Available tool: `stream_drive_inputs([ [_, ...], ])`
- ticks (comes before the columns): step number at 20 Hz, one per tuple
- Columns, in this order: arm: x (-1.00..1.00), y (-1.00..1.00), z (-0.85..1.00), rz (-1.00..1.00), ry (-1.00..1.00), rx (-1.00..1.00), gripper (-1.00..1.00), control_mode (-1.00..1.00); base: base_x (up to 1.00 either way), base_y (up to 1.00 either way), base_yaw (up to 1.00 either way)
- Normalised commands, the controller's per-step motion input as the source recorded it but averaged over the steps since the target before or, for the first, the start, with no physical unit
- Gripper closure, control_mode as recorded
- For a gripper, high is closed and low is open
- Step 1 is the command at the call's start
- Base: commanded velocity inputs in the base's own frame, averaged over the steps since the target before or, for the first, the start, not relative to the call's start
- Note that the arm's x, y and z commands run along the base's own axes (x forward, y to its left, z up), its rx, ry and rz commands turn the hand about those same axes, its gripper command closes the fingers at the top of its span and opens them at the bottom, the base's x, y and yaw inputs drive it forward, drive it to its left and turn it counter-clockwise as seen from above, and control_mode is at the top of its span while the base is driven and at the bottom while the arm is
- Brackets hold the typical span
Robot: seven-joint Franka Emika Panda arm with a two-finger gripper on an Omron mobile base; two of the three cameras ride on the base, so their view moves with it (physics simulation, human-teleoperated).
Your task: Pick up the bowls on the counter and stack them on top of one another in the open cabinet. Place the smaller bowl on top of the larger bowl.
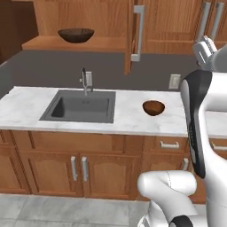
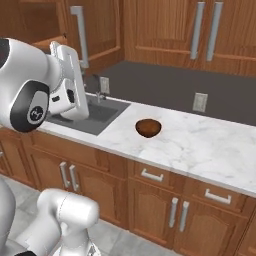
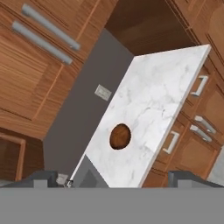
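Note:
The larger bowl (image 1: 76,35), dark brown, sits on the shelf of the open cabinet (image 1: 104,44) at the upper left. The smaller bowl (image 1: 153,107) (image 2: 148,127), reddish-brown, rests upright on the white marble counter (image 1: 128,120) (image 2: 200,145) to the right of the sink. In the hand view the smaller bowl (image 3: 120,135) lies well below my gripper (image 3: 116,179). Its fingertips (image 3: 43,178) stand wide apart, open, with nothing between them. The hand is raised high over the counter, apart from both bowls.
A dark grey sink (image 1: 80,106) with a faucet (image 1: 85,81) is inset left of the smaller bowl. The open cabinet door (image 1: 132,36) with its grey bar handle (image 1: 138,33) juts out above the counter. An outlet (image 1: 174,81) is on the back wall.

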Motion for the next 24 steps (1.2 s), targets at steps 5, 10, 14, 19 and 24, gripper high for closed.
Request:
stream_drive_inputs([
  [5, 0.00, 0.00, 0.00, 0.00, 0.00, 0.00, -1.00, 1.00, 0.62, -0.34, 0.01],
  [10, 0.00, 0.00, 0.00, 0.00, 0.00, 0.00, -1.00, 1.00, 0.62, -0.35, 0.00],
  [14, 0.00, 0.00, 0.00, 0.00, 0.00, 0.00, -1.00, 1.00, 0.61, -0.36, 0.01],
  [19, 0.00, 0.00, 0.00, 0.00, 0.00, 0.00, -1.00, 1.00, 0.52, -0.31, 0.06],
  [24, 0.00, 0.00, 0.00, 0.00, 0.00, 0.00, -1.00, 1.00, 0.41, -0.21, 0.12],
])
